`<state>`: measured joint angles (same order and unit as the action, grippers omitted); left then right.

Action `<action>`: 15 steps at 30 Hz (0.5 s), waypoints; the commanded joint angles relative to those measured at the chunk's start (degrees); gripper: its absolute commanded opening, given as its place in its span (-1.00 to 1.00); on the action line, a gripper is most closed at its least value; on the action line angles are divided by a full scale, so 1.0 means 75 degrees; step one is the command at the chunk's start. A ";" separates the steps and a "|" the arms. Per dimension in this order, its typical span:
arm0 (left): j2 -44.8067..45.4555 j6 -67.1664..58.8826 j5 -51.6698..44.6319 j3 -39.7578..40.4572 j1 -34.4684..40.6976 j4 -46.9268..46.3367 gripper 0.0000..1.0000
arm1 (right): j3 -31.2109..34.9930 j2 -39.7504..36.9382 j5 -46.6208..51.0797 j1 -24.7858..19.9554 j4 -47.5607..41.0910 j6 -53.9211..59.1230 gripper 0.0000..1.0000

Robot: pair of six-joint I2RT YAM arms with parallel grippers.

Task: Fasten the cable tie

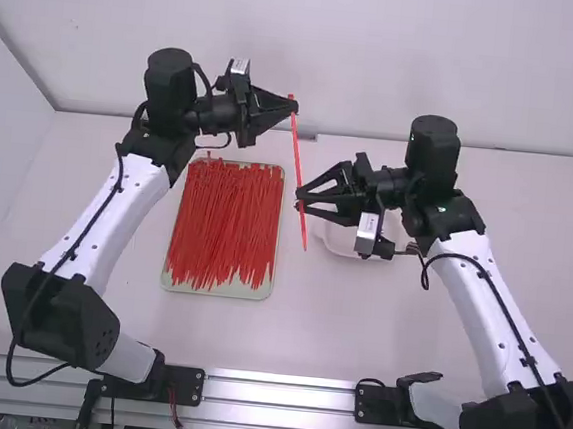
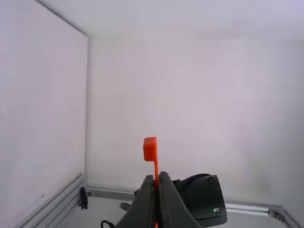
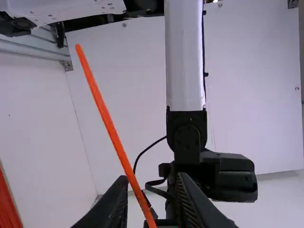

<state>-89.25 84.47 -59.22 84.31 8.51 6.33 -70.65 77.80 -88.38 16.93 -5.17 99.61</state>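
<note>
Table: white (image 1: 408, 316), with white walls all round.
Tray: sits left of centre (image 1: 215, 291), flat on the table, loaded with red spare ties (image 1: 225, 224).
Left gripper: raised over the tray's far right corner (image 1: 284, 107), fingers pressed together on the tie (image 1: 298, 175) just under its head (image 2: 150, 148), which pokes out past the fingertips.
Tie: off the table, one straight strap between the two grippers, head at the far end and tail (image 1: 304, 244) pointing back toward the arm bases. No loop yet.
Right gripper: around the strap's lower half (image 1: 301, 198), fingers spread. My wrist camera shows the strap running through the gap, nearer one finger, with no pinch on it.
Step, as I judge it: take the tail, bend it round, and feed it into the head.
Risk, slip: only one grip holds the tie, so a sideways knock from the right fingers could pivot it or pull it free.
Risk, bad close: if I close with the strap off-centre, it may be pushed aside and not caught.
Risk, threading: the head opening is small, and a springy tail held far from its tip could wander and miss it.
</note>
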 commanded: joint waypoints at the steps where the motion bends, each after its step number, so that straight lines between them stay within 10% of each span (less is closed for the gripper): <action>1: 0.0041 0.0023 0.0023 -0.0009 -0.0058 0.0117 -0.95 | -0.0172 0.0015 -0.0140 0.0061 -0.0009 0.0003 -0.46; 15: 0.0041 0.0169 0.0020 -0.0006 -0.0160 0.0166 -0.95 | -0.0172 0.0015 -0.0131 0.0058 -0.0029 -0.0099 -0.58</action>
<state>-89.25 85.38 -58.74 84.31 7.40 7.20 -70.65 77.80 -88.38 17.23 -5.37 99.37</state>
